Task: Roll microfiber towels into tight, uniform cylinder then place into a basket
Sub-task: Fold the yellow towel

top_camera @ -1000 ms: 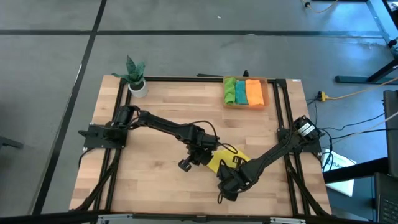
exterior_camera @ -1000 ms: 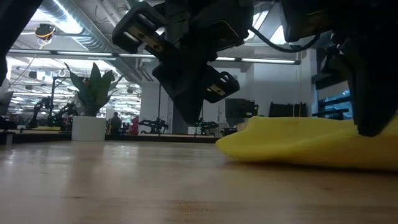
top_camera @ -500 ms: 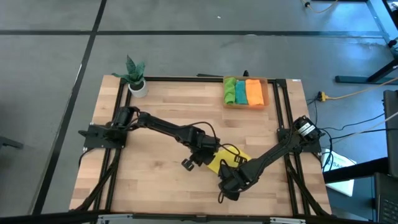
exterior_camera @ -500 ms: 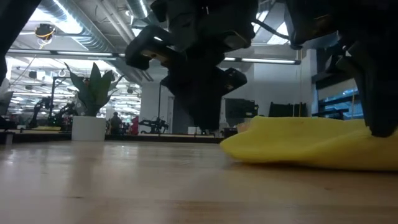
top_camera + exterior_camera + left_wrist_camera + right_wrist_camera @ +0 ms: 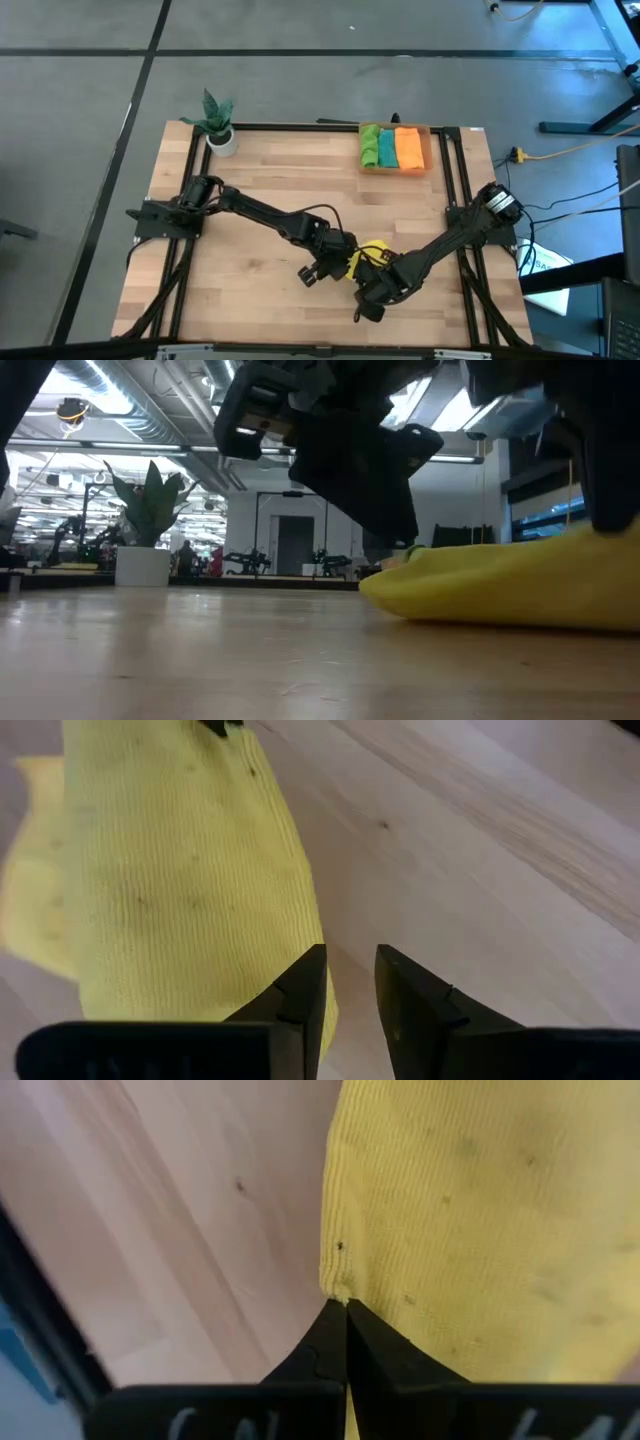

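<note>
A: Left gripper (image 5: 350, 1005): fingers slightly apart, nothing between them; one tip sits at the edge of the yellow towel (image 5: 170, 870), the other over bare table (image 5: 480, 840). Right gripper (image 5: 345, 1342): fingers together, pinched on the towel's edge at a corner.

B: Location of the towel?

A: Near the table's middle, a little toward the front, well apart from the basket (image 5: 396, 167) at the back. The basket holds a green towel (image 5: 369, 147), a teal towel (image 5: 386, 148) and an orange towel (image 5: 409, 147), side by side. Yellow is the only one outside it.

B: Handling estimate?

A: Soft, light, ribbed microfiber; it slumps and bunches, as the low view shows in its humped, wrinkled profile. Judged not slippery or fragile, but limp: a one-point pull would drag or unroll it. Best hold looks like the free edge, at two points spread along it, so the roll stays even.

B: Arm poses?

A: Left arm stretched from its base diagonally toward the towel, wrist low, gripper just beside the towel on the side toward the plant (image 5: 217, 118). Right arm reaching in from the opposite side, wrist also low, gripper on the towel. Both tips meet at the towel, facing each other.

B: Step status?

A: Judged mid-roll; no tight cylinder visible yet.
</note>
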### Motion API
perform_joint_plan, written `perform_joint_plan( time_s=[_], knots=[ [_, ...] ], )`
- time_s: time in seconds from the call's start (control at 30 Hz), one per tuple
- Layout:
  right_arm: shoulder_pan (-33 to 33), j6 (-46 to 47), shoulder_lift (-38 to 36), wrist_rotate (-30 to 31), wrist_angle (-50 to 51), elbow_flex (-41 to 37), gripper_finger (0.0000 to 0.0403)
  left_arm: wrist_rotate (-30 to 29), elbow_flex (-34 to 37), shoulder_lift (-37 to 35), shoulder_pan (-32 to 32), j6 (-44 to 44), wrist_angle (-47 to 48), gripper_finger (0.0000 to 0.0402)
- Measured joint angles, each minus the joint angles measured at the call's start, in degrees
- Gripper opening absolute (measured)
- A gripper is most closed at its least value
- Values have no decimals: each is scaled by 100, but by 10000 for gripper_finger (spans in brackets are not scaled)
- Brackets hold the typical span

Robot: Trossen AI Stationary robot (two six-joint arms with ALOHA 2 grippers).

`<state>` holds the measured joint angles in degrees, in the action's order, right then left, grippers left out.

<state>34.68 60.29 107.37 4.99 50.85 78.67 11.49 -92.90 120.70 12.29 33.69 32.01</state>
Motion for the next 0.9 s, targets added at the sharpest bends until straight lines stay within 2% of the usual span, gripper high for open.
perform_joint_plan(
  time_s=[0.17, 0.47, 0.53, 0.7, 0.9],
  knots=[
    [0, 118, -302, 205, 74, 2, 0, -13, 0, 0, -38, -57, -18, 79],
    [-37, 92, -312, 332, 142, 2, 0, -185, 12, 0, -55, -539, -110, 79],
    [-46, 90, -312, 347, 160, 2, 0, -194, 140, 19, -41, -657, -383, 79],
    [-46, 105, -312, 355, 175, 0, 0, -719, 442, 55, -11, -820, -796, 79],
    [-46, 113, -312, 355, 176, 0, 0, -928, 540, 51, -15, -1114, -1158, 79]
  ],
)
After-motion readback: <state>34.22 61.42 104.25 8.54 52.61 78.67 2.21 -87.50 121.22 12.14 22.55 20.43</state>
